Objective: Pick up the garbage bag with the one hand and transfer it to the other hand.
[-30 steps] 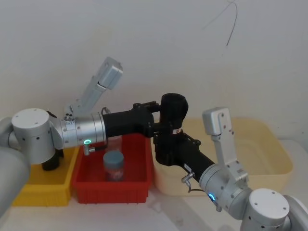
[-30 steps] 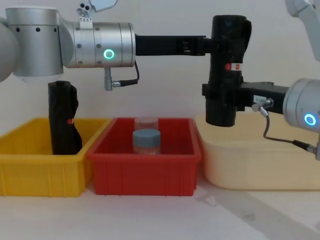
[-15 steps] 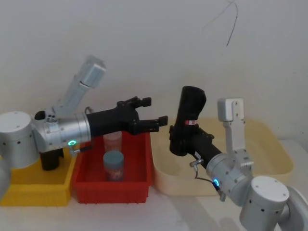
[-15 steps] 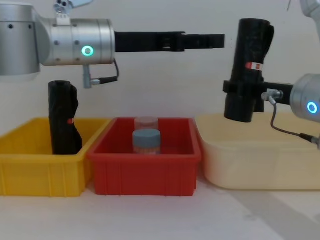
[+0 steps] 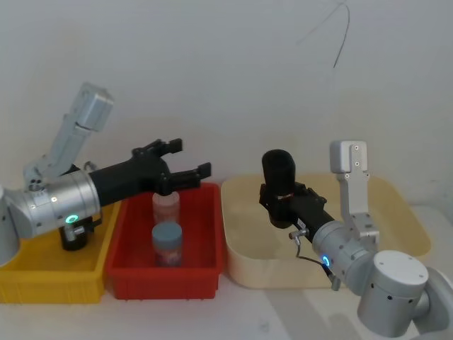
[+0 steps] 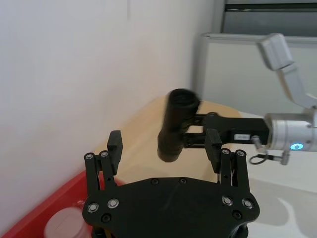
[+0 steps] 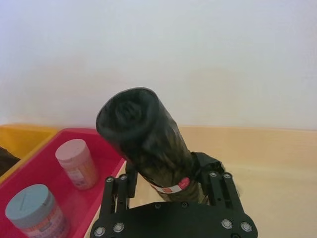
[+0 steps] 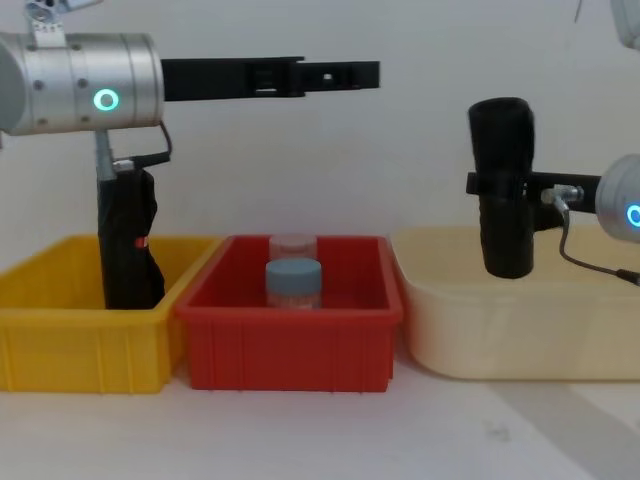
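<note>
Handover looks complete
Right hand (image 5: 283,205) clamps the garbage bag (image 5: 277,166) upright over the cream tub (image 5: 249,270); left hand (image 5: 190,157) hangs open, empty, above the red bin (image 5: 163,280); nothing left.

Yellow bin (image 8: 80,350), red bin (image 8: 290,352) and beige tub (image 8: 520,335) stand side by side on the white table (image 8: 450,430)

Wrinkled plastic garbage bag (image 8: 505,140)
</note>
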`<action>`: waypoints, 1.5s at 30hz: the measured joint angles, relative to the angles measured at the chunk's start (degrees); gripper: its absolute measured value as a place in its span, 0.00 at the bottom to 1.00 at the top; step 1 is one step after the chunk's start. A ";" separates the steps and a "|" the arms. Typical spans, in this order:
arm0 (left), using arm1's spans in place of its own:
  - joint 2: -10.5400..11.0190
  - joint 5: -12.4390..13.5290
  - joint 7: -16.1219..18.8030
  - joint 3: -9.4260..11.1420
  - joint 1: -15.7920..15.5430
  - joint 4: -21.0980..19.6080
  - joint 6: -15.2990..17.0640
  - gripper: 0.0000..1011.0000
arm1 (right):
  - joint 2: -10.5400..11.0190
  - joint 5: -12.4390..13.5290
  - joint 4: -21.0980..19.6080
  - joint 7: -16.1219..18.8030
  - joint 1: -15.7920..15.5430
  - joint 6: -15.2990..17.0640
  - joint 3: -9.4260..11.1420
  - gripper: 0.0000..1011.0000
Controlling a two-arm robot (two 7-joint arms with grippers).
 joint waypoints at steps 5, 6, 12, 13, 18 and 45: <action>1.63 -0.03 4.34 -1.31 2.54 -3.62 0.97 0.99 | 0.61 -0.88 -0.58 0.36 -0.51 -1.05 -0.07 0.82; 1.88 -0.03 4.99 -1.52 2.98 -4.24 1.10 0.99 | 0.69 -1.06 -0.74 0.43 -0.62 -1.31 -0.09 0.84; 3.30 0.15 10.39 -2.93 5.67 -7.84 2.22 0.99 | 1.30 -2.41 -2.31 0.66 -1.43 -3.63 -0.34 0.97; 3.45 0.19 10.95 -3.09 5.97 -8.22 2.33 0.99 | 1.36 -2.59 -2.50 0.66 -1.52 -3.96 -0.35 0.99; 4.25 0.48 13.98 -4.06 7.66 -10.29 2.97 0.99 | 1.75 -3.95 -3.93 0.58 -2.01 -6.55 -0.39 0.99; 5.85 1.07 20.03 -6.03 11.05 -14.39 4.24 0.99 | 4.52 -3.33 -11.94 6.48 -4.34 -4.78 -1.85 0.99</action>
